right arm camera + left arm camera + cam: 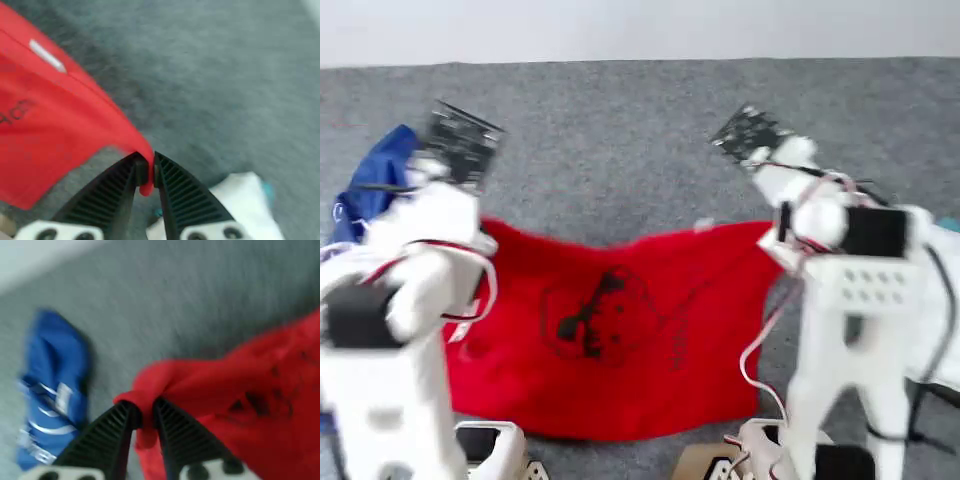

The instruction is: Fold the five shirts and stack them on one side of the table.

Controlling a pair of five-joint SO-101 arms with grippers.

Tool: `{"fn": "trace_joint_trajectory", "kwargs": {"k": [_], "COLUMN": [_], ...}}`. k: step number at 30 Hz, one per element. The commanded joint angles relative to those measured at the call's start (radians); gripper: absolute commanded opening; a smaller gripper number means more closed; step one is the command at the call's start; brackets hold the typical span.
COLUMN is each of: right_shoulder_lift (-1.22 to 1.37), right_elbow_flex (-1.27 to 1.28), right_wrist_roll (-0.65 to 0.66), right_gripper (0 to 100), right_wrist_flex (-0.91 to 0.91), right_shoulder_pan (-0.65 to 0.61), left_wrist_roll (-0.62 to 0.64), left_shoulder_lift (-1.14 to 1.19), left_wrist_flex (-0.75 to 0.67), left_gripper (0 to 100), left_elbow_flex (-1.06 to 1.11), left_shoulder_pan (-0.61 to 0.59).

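Note:
A red shirt (pixel 610 330) with a dark print lies spread across the grey table between the two arms. My left gripper (pixel 143 412) is shut on a bunched corner of the red shirt (pixel 235 405) at its left side. My right gripper (pixel 145 167) is shut on a corner of the red shirt (pixel 55 110) at its right side, held well above the surface. A blue shirt (pixel 375 180) lies crumpled at the far left; it lies beside the left gripper as the blue shirt (pixel 52 390).
A white garment (pixel 225 200) with a teal edge lies on the table to the right of the right gripper, and shows at the right edge as the white garment (pixel 940 300). The grey table surface (pixel 620 130) stretches beyond the red shirt.

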Motion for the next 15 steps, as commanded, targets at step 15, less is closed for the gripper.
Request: {"fn": "trace_joint_trajectory", "kwargs": {"k": [15], "right_shoulder_lift": [0.199], "right_elbow_flex": [0.172], "right_wrist_roll": [-0.009], "right_gripper": [1.1], "right_wrist_flex": [-0.246], "right_shoulder_pan": [-0.099], "left_wrist_roll": [-0.115], "left_shoulder_lift": [0.173], "left_wrist_flex": [-0.407], "left_gripper": [13], "left_elbow_flex": [0.470], "left_shoulder_pan": [-0.157]}}
